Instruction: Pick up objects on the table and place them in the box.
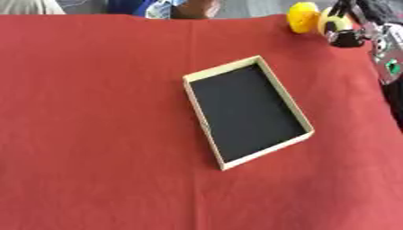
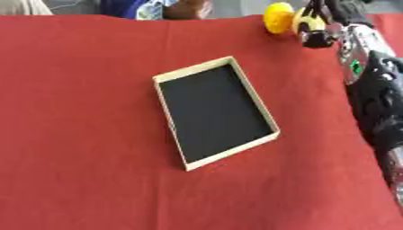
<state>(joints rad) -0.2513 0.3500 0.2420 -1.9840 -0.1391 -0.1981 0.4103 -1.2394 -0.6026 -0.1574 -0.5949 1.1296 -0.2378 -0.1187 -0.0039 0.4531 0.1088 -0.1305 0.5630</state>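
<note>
Right hand (image 1: 343, 28) at upper right of frame, fingers curled around yellow object (image 1: 303, 17) near far table edge. Box (image 1: 204, 77) sits empty at centre. Risk: object rolls off edge if grasp slips. Left hand unseen.

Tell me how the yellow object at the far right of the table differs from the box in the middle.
The yellow object is rounded and bright; the box is flat, rectangular, pale-rimmed with a dark floor. The yellow object is far smaller than the box. The yellow object sits at the table's far edge beside the right hand; the box lies mid-table, askew, away from either hand. Both rest on the red cloth.
</note>
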